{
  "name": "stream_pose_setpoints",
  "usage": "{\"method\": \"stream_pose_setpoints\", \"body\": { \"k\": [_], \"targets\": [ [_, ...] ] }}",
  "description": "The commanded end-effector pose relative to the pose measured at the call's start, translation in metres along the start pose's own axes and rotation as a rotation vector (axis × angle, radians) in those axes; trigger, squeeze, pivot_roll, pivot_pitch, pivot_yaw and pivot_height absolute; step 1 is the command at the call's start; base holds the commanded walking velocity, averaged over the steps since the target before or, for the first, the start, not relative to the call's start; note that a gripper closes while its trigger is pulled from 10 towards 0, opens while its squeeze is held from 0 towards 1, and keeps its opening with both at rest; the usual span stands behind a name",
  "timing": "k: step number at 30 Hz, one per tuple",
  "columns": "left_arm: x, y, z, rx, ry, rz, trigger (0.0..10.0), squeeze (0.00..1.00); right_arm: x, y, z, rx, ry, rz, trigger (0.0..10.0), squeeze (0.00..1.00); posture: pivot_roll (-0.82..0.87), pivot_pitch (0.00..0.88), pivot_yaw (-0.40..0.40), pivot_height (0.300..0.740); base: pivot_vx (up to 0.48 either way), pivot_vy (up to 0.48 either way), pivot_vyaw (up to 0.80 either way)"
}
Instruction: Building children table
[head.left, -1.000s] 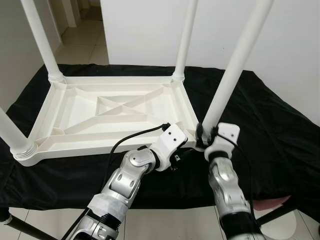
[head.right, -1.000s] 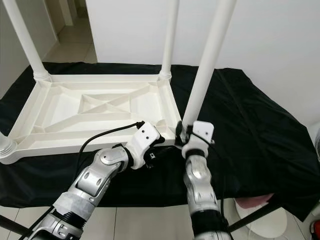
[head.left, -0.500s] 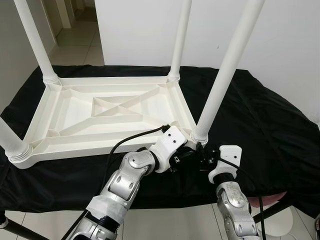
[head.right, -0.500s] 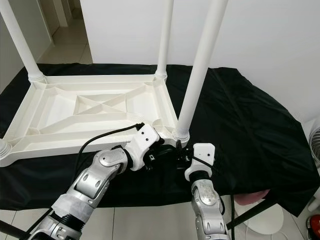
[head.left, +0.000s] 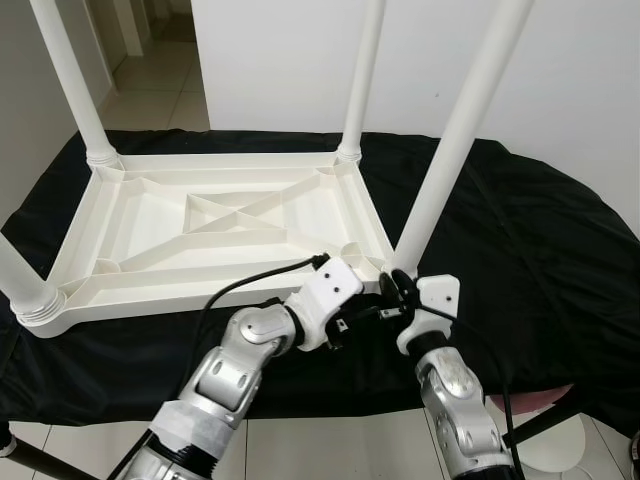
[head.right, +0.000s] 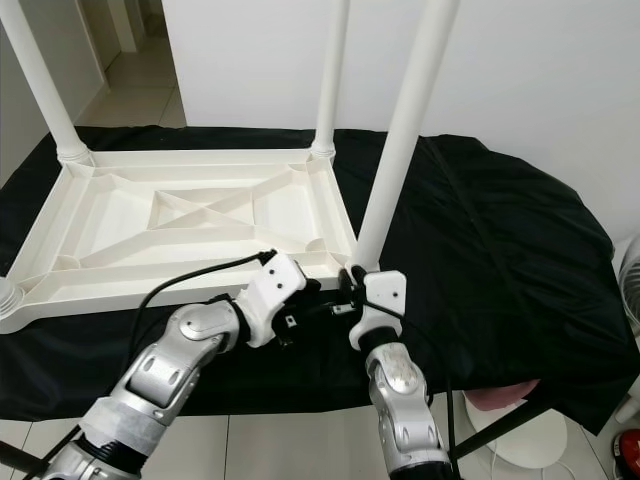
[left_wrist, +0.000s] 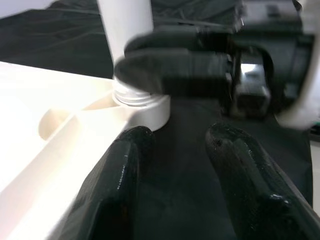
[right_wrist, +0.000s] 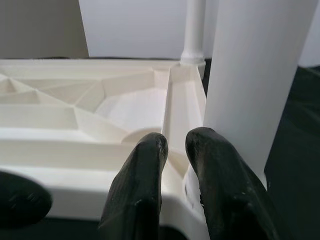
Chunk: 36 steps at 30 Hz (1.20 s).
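Flanking table leg (head.left: 452, 140), right fingers (right_wrist: 150, 185) nearly closed

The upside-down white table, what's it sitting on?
The table lies on a black cloth draped over a support. The cloth hides that support; a dark leg shows below.

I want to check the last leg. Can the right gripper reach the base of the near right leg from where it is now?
Probably yes. The right gripper is already right beside the leg at its socket, with nothing between them; the left gripper sits close alongside.
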<state>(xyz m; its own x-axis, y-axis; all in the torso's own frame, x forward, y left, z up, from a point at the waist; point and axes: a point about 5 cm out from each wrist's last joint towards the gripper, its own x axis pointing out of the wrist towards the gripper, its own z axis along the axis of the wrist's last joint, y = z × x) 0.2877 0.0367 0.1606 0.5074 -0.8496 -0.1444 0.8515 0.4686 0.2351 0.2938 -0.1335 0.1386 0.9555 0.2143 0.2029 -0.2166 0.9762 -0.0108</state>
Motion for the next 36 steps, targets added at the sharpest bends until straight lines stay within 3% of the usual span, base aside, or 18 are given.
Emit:
{"method": "stream_pose_setpoints", "body": {
  "k": [1, 9, 10, 14, 18, 20, 27, 33, 36],
  "targets": [
    [0.000, -0.002, 0.004, 0.007, -0.011, -0.076, 10.0, 0.00, -0.001, -0.006, -0.006, 0.007, 0.029, -0.012, 10.0, 0.00, 0.04, 0.027, -0.048, 0.740, 0.000, 0.000, 0.00],
    [0.004, 0.000, 0.000, 0.008, 0.018, -0.020, 10.0, 0.00, 0.005, -0.024, -0.001, -0.020, 0.019, -0.060, 10.0, 0.00, 0.04, 0.039, -0.046, 0.740, 0.000, 0.000, 0.00],
    [0.005, 0.009, -0.003, -0.009, 0.040, 0.054, 10.0, 0.00, 0.007, -0.032, 0.001, -0.036, 0.013, -0.077, 10.0, 0.00, 0.04, 0.041, -0.045, 0.740, 0.000, 0.000, 0.00],
    [0.007, 0.025, -0.007, -0.027, 0.085, 0.183, 10.0, 0.00, 0.009, -0.047, 0.005, -0.051, 0.007, -0.117, 10.0, 0.00, 0.04, 0.047, -0.041, 0.740, 0.000, 0.000, 0.00],
    [0.007, 0.033, -0.011, -0.016, 0.119, 0.250, 10.0, 0.00, 0.010, -0.057, 0.008, -0.064, 0.003, -0.153, 10.0, 0.00, 0.04, 0.049, -0.040, 0.740, 0.000, 0.000, 0.00],
    [0.007, 0.041, -0.015, -0.005, 0.157, 0.334, 10.0, 0.00, 0.009, -0.067, 0.010, -0.074, -0.002, -0.191, 10.0, 0.00, 0.03, 0.050, -0.039, 0.740, 0.000, 0.000, 0.00],
    [0.004, 0.051, -0.026, 0.048, 0.242, 0.435, 10.0, 0.00, 0.005, -0.071, 0.009, -0.086, 0.000, -0.213, 10.0, 0.00, 0.03, 0.054, -0.040, 0.740, 0.000, 0.000, 0.00],
    [-0.008, 0.074, -0.039, 0.061, 0.331, 0.615, 10.0, 0.00, 0.001, -0.073, 0.007, -0.073, 0.007, -0.227, 10.0, 0.00, 0.03, 0.059, -0.038, 0.740, 0.000, 0.000, 0.00],
    [-0.011, 0.079, -0.039, 0.056, 0.330, 0.648, 10.0, 0.00, 0.001, -0.073, 0.007, -0.073, 0.006, -0.228, 10.0, 0.00, 0.03, 0.060, -0.037, 0.740, 0.000, 0.000, 0.00]
  ]
}}
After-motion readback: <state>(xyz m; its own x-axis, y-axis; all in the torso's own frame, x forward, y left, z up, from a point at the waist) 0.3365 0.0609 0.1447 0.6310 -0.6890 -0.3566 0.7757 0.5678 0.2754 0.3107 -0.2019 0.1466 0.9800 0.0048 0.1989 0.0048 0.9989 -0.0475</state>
